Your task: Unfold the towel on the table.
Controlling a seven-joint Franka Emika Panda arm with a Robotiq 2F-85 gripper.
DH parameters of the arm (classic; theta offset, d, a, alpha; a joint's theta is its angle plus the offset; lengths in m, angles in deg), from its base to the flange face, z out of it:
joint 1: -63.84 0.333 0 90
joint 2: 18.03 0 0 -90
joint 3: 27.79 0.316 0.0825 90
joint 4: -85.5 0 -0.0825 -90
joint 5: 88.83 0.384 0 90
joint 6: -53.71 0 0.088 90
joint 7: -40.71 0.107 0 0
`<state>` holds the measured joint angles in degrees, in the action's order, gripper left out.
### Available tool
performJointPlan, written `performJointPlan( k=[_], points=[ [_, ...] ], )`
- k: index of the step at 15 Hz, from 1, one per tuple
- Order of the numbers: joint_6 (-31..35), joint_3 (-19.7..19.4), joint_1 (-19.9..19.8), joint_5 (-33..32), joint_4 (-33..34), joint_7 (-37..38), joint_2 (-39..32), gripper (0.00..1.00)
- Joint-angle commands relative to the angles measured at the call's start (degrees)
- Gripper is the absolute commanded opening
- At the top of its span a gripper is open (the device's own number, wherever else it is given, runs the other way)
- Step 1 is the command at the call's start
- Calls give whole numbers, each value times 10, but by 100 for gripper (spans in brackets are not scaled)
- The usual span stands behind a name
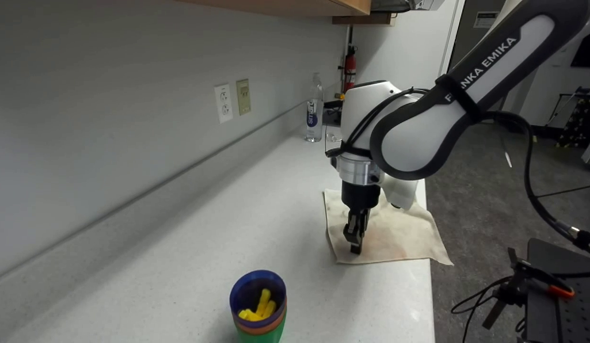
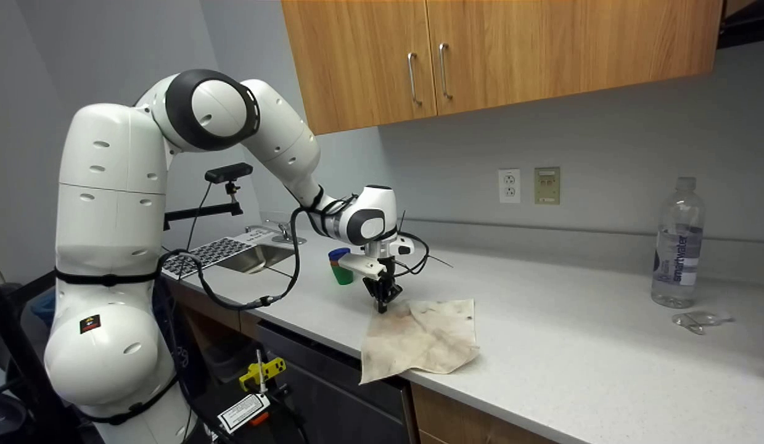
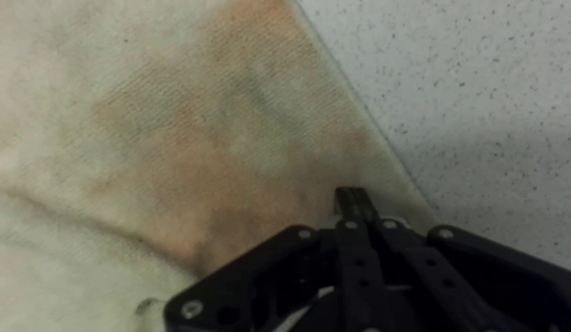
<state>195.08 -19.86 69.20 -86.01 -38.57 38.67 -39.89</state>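
Close to one corner of the towel (image 2: 418,345), on the side away from the front edge of the tabletop (image 2: 573,357), the gripper (image 1: 355,250) is pointed downward, and its fingers (image 3: 347,203) are seen pressed together. Whether their tips are rested on the towel or held just above it cannot be told. In the wrist view they are set just inside the hem (image 3: 376,138), bare tabletop being shown beyond it; on their other side the towel is crossed by a long crease (image 3: 128,239). From the fingers, the brown-stained towel is spread mostly flat toward the front edge, and in both exterior views one of its corners is hung over that edge. Between the towel and the sink (image 2: 264,254), which is let into the tabletop toward one end, cups (image 1: 261,334) are stacked upright, with yellow pieces (image 1: 264,305) held inside. Toward the opposite end, well apart from the towel, a bottle (image 2: 677,253) is stood upright near the back edge, a clear item (image 2: 696,319) being laid just beside it.
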Motion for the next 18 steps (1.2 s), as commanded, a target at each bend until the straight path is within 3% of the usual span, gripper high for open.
performJointPlan(
  k=[1, 8, 11, 18],
  points=[
    [-20, 8, -1, 19, 28, -10, -18, 0],
    [-19, 15, -10, 56, 154, -10, -91, 0],
    [-36, 2, -1, 43, 186, 6, -102, 0],
    [-147, -4, 13, 27, 139, 26, -42, 0]
  ],
)
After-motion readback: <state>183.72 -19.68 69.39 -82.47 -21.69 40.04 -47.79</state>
